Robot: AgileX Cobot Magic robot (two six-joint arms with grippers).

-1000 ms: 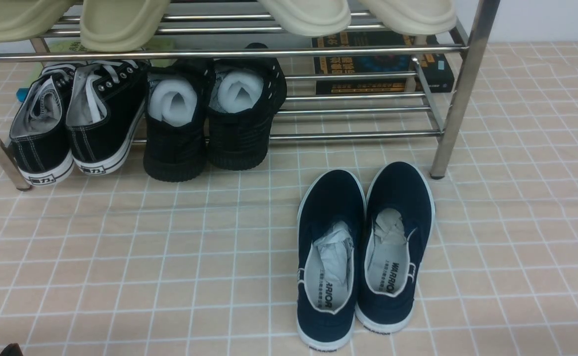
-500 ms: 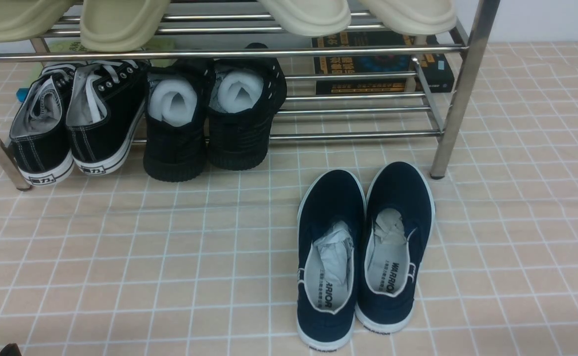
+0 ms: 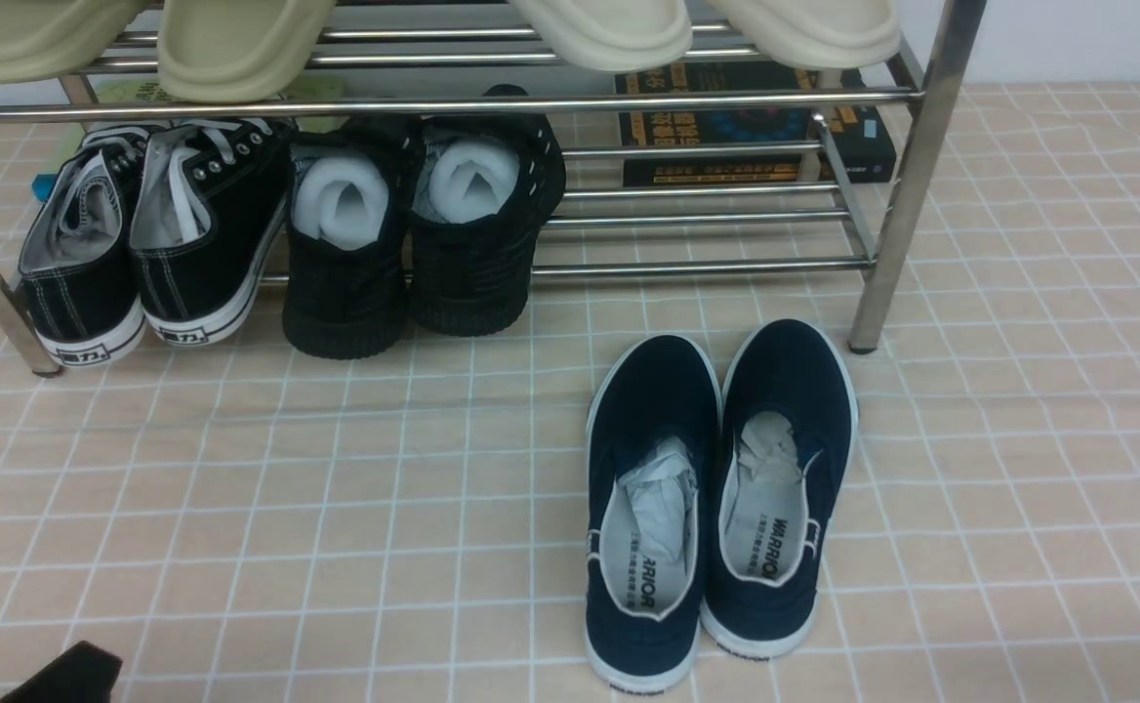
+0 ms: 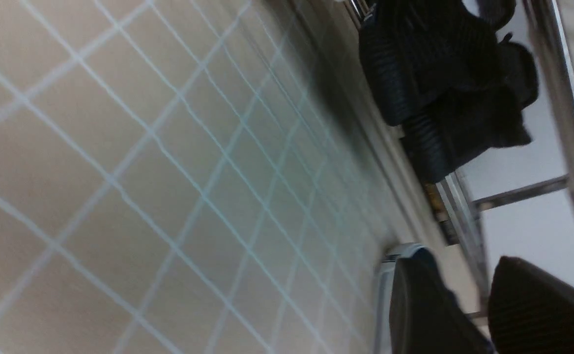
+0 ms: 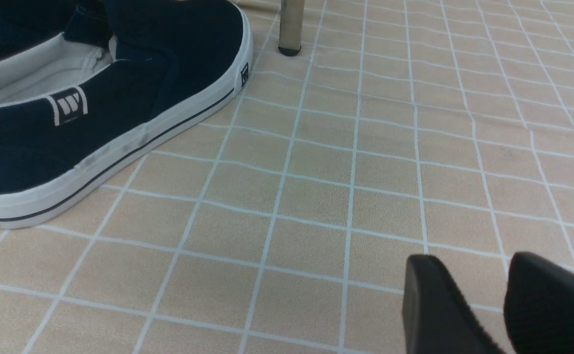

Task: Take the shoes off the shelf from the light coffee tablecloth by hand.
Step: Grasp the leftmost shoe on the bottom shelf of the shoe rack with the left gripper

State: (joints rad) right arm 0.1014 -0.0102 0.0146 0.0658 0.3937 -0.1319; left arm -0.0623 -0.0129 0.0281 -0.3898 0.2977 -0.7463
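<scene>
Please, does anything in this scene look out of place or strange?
Two things. The navy slip-ons stand on the tablecloth in front of the shelf, while every other pair sits on it. A dark book shows through the bars on the right, odd among shoes. Nothing looks spilled or damaged.

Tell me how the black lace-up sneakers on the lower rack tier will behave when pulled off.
The sneakers probably flex, since their soft canvas uppers gape open. Their loose white laces may snag on the shelf. The heels overhang the front bar, so they likely tip forward once tugged.
</scene>
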